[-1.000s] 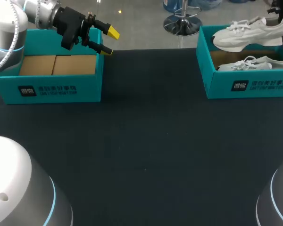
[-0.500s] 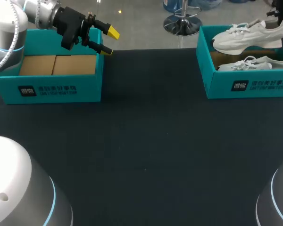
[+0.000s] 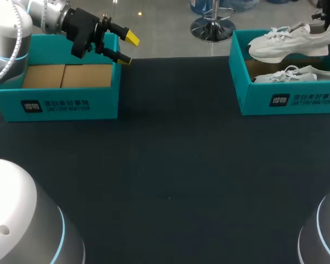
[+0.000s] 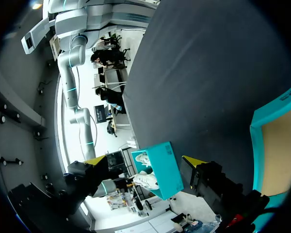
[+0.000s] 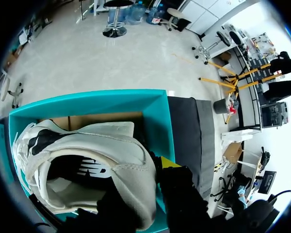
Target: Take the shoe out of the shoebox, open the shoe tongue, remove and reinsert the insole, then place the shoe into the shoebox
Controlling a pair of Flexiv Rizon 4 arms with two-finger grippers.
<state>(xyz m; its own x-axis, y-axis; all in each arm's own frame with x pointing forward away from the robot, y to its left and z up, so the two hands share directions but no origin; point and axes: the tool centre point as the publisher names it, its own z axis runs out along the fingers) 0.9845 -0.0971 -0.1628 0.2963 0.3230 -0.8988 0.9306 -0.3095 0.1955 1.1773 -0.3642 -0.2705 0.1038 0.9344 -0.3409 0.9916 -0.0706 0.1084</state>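
Nearly done: right hand (image 5: 140,180) clasps the white mesh sneaker (image 3: 286,43) above the teal cardboard shoebox (image 3: 286,100), upper right; left hand (image 3: 127,48) spread wide; insole work is over.

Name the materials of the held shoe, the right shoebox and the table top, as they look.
The held shoe: white matte upper, probably mesh with smooth synthetic or leather panels; thick sole looks like foam. The right shoebox: cardboard, teal outside, bare brown inside. The table: dark matte cover, perhaps cloth or rubber; no glare.
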